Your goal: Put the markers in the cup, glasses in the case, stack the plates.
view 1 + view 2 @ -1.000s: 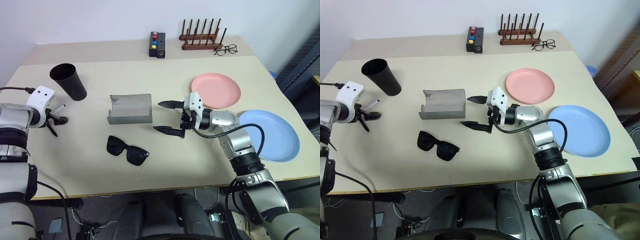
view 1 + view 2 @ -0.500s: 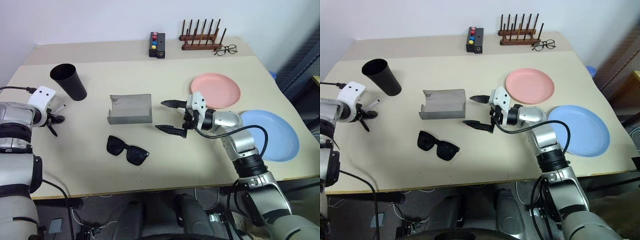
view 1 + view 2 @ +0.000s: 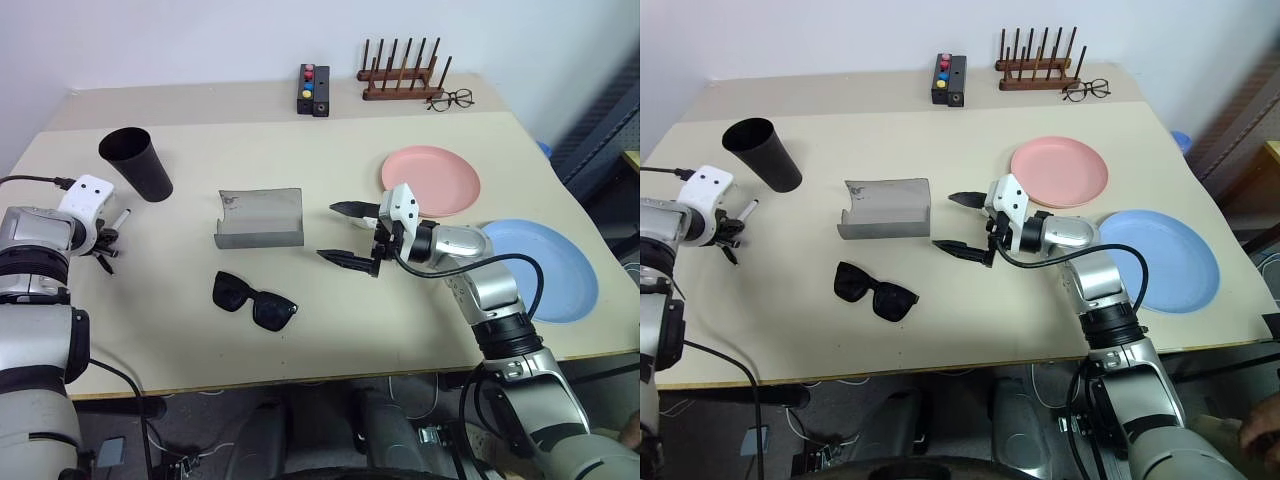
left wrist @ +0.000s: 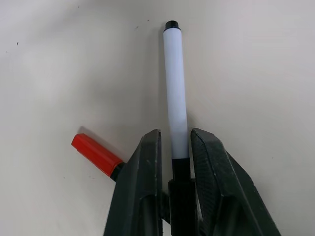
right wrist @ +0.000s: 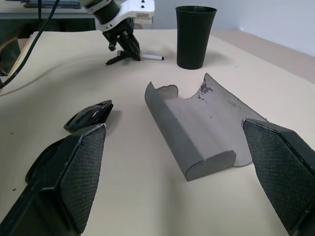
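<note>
Flanking the white marker (image 4: 176, 93), left fingers (image 4: 147, 182) near table's edge (image 3: 20, 160).

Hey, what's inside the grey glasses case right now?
The case lies open on the table with nothing in it, only a few dark marks near one end. The sunglasses lie on the table beside it. Its underside cannot be seen.

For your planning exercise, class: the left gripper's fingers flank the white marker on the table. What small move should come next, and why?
Probably finish closing, then lift. The left gripper has its black fingers either side of the thin white marker with black ends, which lies on the beige table. The tall black plastic cup stands upright nearby, ready to receive it.
</note>
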You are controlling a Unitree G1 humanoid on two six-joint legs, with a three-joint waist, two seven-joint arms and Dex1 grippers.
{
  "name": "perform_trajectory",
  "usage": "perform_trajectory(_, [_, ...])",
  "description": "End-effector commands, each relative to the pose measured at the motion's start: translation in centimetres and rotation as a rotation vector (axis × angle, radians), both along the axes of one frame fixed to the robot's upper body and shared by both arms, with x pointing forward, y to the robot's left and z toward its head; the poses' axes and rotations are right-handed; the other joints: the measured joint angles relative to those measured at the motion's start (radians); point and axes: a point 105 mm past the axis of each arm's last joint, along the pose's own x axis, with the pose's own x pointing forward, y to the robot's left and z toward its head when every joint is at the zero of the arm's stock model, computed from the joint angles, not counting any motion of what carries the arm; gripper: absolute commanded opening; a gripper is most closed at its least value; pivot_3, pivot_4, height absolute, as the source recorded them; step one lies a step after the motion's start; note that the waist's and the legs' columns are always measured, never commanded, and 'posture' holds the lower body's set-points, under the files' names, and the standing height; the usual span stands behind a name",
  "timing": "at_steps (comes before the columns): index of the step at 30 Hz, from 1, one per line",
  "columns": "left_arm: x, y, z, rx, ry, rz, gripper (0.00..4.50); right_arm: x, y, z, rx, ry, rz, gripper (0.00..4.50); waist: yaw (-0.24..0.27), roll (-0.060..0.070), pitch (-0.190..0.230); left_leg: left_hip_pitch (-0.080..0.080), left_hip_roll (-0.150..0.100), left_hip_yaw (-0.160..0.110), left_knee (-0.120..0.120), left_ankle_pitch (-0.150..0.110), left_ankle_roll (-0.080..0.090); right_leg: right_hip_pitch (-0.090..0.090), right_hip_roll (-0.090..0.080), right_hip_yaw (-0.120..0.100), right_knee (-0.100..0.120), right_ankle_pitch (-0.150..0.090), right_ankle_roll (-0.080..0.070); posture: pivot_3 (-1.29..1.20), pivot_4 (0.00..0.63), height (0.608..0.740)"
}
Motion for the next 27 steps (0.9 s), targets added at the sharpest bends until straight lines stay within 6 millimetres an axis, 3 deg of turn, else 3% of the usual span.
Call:
perform_trajectory(1, [-0.4,0.5,0.1,-0.01,0.002,0.035,0.91,-0.1,0.1,1.7,0.035,-0.061,0.01,4.5,0.0,0.0,0.0,0.0,0.0,0.0,0.0,0.0,0.0,0.0,0.0,0.0,0.0,0.0,0.0,0.0,0.15,0.74])
perform_trajectory(4, [-0.3,0.5,0.1,-0.014,0.002,0.04,0.07,-0.1,0.1,1.8,0.037,-0.062,0.011,4.5,0.0,0.0,0.0,0.0,0.0,0.0,0.0,0.0,0.0,0.0,0.0,0.0,0.0,0.0,0.0,0.0,0.15,0.74])
perform_trajectory(11, [-0.1,0.1,0.6,-0.076,-0.03,0.061,0.03,-0.1,0.0,1.8,0.036,-0.063,0.009,4.5,0.001,0.0,0.0,0.0,0.0,0.0,0.0,0.0,0.0,0.0,0.0,0.0,0.0,0.0,0.0,0.0,0.15,0.74])
perform_trajectory(17, [-0.8,0.2,3.6,-0.287,-0.155,0.147,0.03,0.0,-0.1,1.8,0.035,-0.067,0.003,4.5,-0.001,0.0,0.0,0.0,0.0,0.0,0.0,0.0,0.0,0.0,0.0,0.0,0.0,0.0,0.0,0.0,0.15,0.74])
perform_trajectory(21, [-3.2,1.7,6.5,-0.368,-0.309,0.266,0.03,0.1,-0.2,1.8,0.037,-0.068,-0.002,4.5,-0.009,0.0,0.0,-0.001,0.001,-0.001,0.0,0.0,0.0,-0.001,0.0,0.0,0.001,0.0,0.0,0.0,0.15,0.74])
perform_trajectory(24, [-6.5,3.5,8.0,-0.401,-0.443,0.407,0.03,0.1,-0.4,1.7,0.038,-0.069,-0.003,4.5,-0.013,0.0,0.0,-0.001,0.002,-0.003,-0.001,0.0,0.0,-0.002,-0.001,0.001,0.001,0.0,0.0,0.0,0.15,0.74])
perform_trajectory(27, [-9.8,5.7,8.9,-0.322,-0.603,0.539,0.03,0.3,-0.5,1.8,0.04,-0.071,-0.003,4.5,-0.013,0.0,0.0,0.0,0.003,-0.003,-0.001,0.0,0.0,-0.002,-0.002,0.001,0.001,0.0,0.0,0.0,0.15,0.74])
